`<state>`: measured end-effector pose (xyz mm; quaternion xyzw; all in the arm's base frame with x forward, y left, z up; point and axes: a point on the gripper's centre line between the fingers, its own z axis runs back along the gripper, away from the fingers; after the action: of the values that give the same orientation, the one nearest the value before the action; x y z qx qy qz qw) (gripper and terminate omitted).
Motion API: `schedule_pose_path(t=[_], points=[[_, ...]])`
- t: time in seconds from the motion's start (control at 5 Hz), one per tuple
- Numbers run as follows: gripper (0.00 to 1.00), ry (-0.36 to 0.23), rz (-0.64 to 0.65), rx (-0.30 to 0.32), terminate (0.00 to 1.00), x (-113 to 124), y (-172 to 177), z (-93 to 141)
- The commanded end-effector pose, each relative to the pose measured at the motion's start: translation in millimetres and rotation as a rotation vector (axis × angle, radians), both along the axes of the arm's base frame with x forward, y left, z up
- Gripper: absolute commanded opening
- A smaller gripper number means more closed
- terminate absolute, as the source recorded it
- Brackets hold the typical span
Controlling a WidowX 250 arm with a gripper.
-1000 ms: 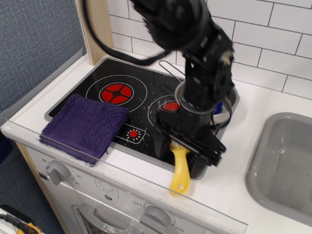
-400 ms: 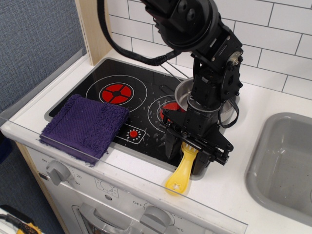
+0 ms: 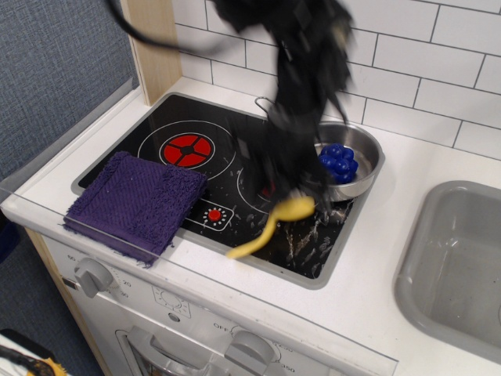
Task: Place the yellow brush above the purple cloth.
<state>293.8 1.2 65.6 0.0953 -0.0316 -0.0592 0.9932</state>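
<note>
A toy kitchen: black two-burner stovetop (image 3: 196, 149) at centre left, white tiled wall (image 3: 438, 63) above, grey sink (image 3: 454, 266) at right, oven knobs (image 3: 94, 276) along the bottom.

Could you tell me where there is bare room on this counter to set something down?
Bare: the white counter between the stove and sink. Crowded: the purple cloth front-left, the metal bowl and the arm by the right burner.
</note>
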Motion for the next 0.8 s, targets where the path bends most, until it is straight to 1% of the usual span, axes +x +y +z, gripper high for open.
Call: schedule_pose_path(t=[0.0,0.2,0.4,0.6], points=[[0.0,-0.062,0.123,0.055,0.0,33.7,97.3,35.7],[0.0,-0.033,0.107,0.035,0.0,35.3,103.5,23.3],[1.0,-0.055,-0.005,-0.018,0.0,18.2,64.9,18.5],[1.0,-0.067,-0.083,-0.08,0.0,-4.2,18.3,11.9]])
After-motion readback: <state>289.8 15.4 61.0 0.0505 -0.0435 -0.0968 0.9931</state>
